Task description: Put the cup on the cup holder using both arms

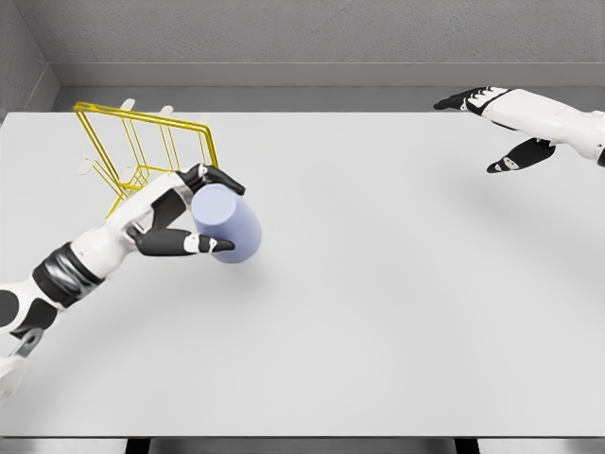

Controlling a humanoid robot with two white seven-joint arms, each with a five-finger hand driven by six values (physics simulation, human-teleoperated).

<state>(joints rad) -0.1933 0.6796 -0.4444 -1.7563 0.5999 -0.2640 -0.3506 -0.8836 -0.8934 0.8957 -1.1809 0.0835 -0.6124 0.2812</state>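
A pale lavender cup (229, 221) is roughly upright, its narrow closed end up, held just above the white table. My left hand (194, 216) is shut on it, black fingers wrapped around its far and near sides. A yellow wire cup holder (142, 151) stands at the far left, right behind that hand, with white pegs poking up along its back. My right hand (501, 128) hovers at the far right over the table's back edge, fingers spread and holding nothing, far from the cup.
The white table (378, 303) fills most of the view. A grey wall runs along its back edge.
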